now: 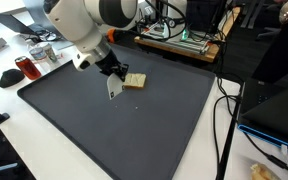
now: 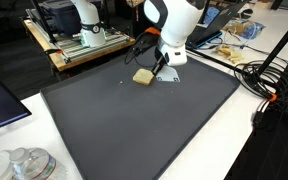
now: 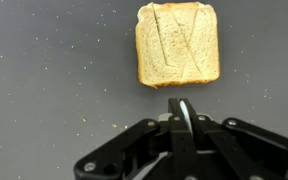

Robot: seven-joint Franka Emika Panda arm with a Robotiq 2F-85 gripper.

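A slice of toasted bread [image 3: 178, 43] lies flat on the dark grey mat [image 3: 44, 90], just ahead of my gripper [image 3: 180, 103] in the wrist view. The jaws stand shut on a thin flat light-grey blade [image 3: 184, 112], seen edge-on between the fingers. In both exterior views the gripper [image 1: 109, 72] [image 2: 162, 65] hangs low beside the bread [image 1: 134, 81] [image 2: 142, 76]. The blade [image 1: 114, 88] [image 2: 169, 77] points down to the mat [image 1: 134, 130] [image 2: 134, 130] next to the slice. Whether the blade touches the bread I cannot tell.
A red can [image 1: 24, 67] and a jar [image 1: 44, 52] stand off the mat on the white table. Cables [image 1: 224, 110] [image 2: 269, 75] run along one side. A wooden rack with equipment [image 2: 84, 40] stands behind. Glass lids [image 2: 24, 165] sit near a corner.
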